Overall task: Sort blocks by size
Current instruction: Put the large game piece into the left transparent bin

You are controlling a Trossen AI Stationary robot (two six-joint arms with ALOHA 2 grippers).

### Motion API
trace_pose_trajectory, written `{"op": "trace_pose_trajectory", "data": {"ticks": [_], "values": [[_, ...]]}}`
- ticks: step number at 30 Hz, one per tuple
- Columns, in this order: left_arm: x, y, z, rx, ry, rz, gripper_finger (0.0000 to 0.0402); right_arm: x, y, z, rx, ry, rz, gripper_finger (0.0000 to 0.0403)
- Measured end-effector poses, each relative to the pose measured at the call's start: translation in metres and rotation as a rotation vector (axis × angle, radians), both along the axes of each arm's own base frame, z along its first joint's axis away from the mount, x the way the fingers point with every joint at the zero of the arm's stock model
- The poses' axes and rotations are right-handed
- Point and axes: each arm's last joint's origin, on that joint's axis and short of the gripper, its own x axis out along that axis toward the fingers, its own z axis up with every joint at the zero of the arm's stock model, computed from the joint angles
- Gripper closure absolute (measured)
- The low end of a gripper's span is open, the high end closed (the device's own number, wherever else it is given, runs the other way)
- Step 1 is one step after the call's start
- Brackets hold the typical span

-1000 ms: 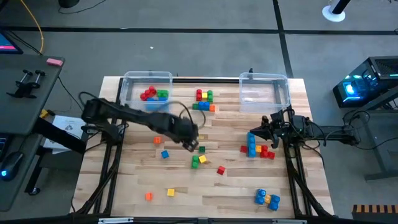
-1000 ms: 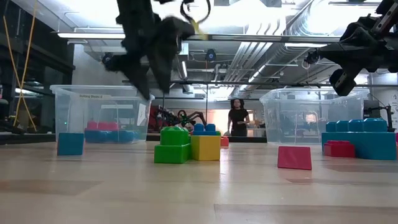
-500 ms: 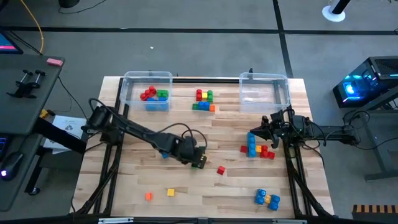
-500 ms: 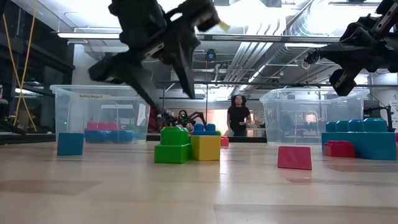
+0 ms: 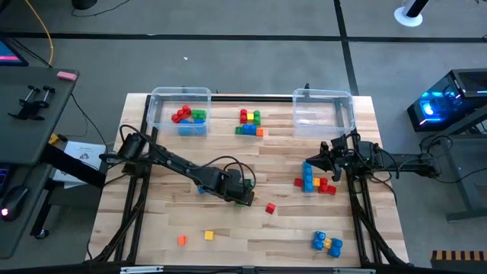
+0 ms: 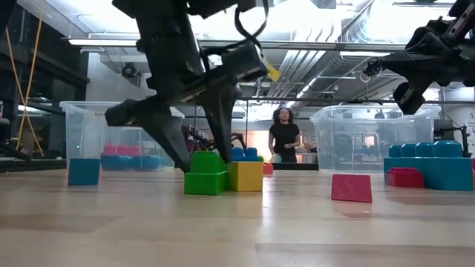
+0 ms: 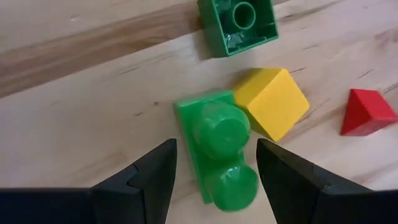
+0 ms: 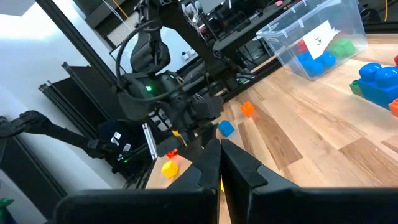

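Observation:
A green oblong block [image 7: 217,149] with two studs lies on the table, touching a yellow cube [image 7: 272,102]. My left gripper [image 7: 214,177] is open above it and points steeply down. One finger [image 7: 155,180] stands on each side of the block, apart from it. In the low view the gripper [image 6: 202,152] straddles the green block [image 6: 206,174] beside the yellow cube [image 6: 245,176]. In the high view it [image 5: 243,195] is at the table's middle. My right gripper [image 5: 308,164] waits shut at the right, above the table.
An upturned green block [image 7: 237,23] and a red wedge [image 7: 368,112] lie close by. Two clear bins stand at the far edge: the left one [image 5: 180,99] holds blocks, the other [image 5: 323,99] is at the right. Block groups [image 5: 249,122], [image 5: 312,181], [image 5: 327,243] and small cubes [image 5: 208,236] are scattered about.
My left gripper has come down and gone toward the table's near edge, rolling about its own axis. Its fingers now stand on either side of the green block, and the gap between them looks unchanged. The blocks have not moved.

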Motion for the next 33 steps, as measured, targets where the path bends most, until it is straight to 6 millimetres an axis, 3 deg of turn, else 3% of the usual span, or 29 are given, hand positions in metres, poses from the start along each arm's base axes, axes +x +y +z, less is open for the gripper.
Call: {"op": "trace_pose_trajectory", "data": {"ticks": [9,15,17,20,24,29,33], "values": [[-0.004,0.008,-0.014,0.014,0.125,-0.114,0.0208,0.0,0.0,0.0,0.0,0.0,0.0,0.0398],[-0.018,0.031,0.0,0.12,0.25,-0.204,0.0299,0.0,0.0,0.0,0.0,0.002,0.0,0.0398],[-0.021,0.041,0.01,0.157,0.257,-0.245,0.0311,0.0,0.0,0.0,0.0,0.001,-0.001,0.0398],[-0.024,0.059,0.033,0.197,0.201,-0.295,0.0311,0.0,0.0,0.0,0.0,0.002,-0.001,0.0398],[-0.045,0.093,0.097,0.309,0.036,-0.249,0.0311,0.0,0.0,0.0,0.0,0.0,0.0,0.0398],[-0.12,0.142,0.178,0.595,-0.037,0.054,0.0311,0.0,0.0,0.0,0.0,0.001,0.0,0.0398],[-0.181,0.18,0.2,0.664,0.11,0.223,0.0311,0.0,0.0,0.0,0.0,0.001,0.0,0.0398]]}}
